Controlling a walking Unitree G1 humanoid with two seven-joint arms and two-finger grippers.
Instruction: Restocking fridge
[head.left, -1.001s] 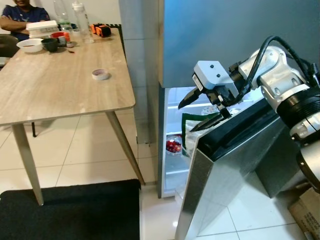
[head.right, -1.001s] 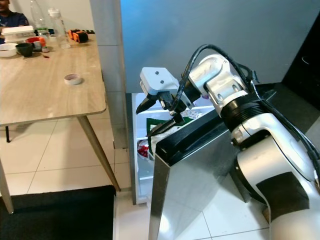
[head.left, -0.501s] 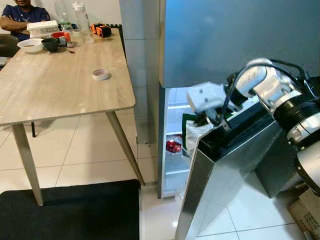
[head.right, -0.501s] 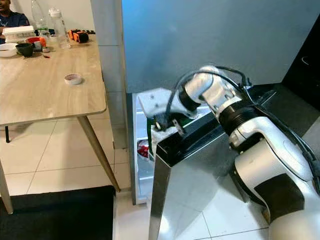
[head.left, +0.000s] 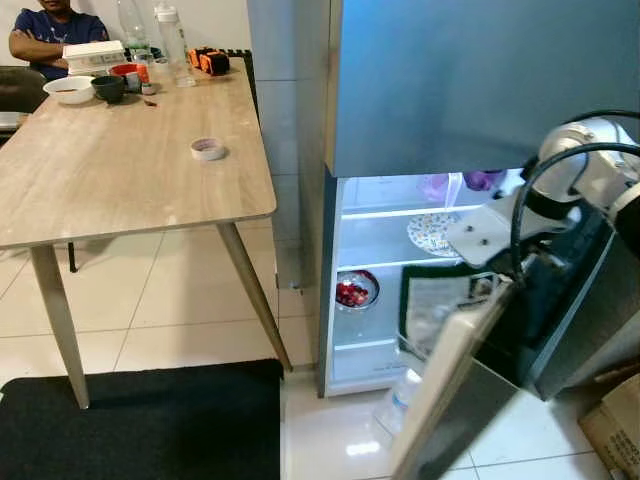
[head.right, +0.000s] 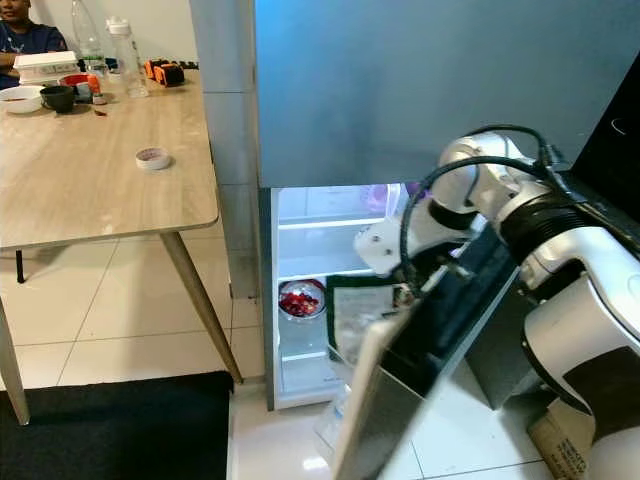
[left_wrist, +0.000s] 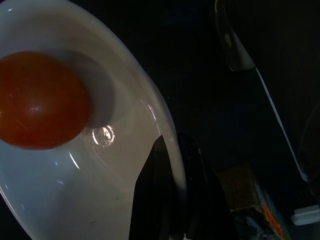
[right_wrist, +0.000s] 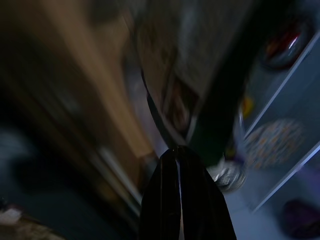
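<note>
The fridge stood with its lower door swung wide, the lit compartment showing a bowl of red fruit on a middle shelf, a patterned plate on the shelf above, and purple items at the top right. A green-edged bag sat in the door's rack, with a plastic bottle low down by the door's foot. The right arm reached across to the door's top edge; in the right wrist view the right pincer had its two black fingers pressed together with nothing between them, pointed towards the bag and shelves. In the left wrist view the left pincer was clamped on the rim of a white bowl, which held an orange-red round fruit. To the left, a wooden surface carried a roll of tape, bowls and bottles at the far end, where a seated person rested with arms folded.
</note>
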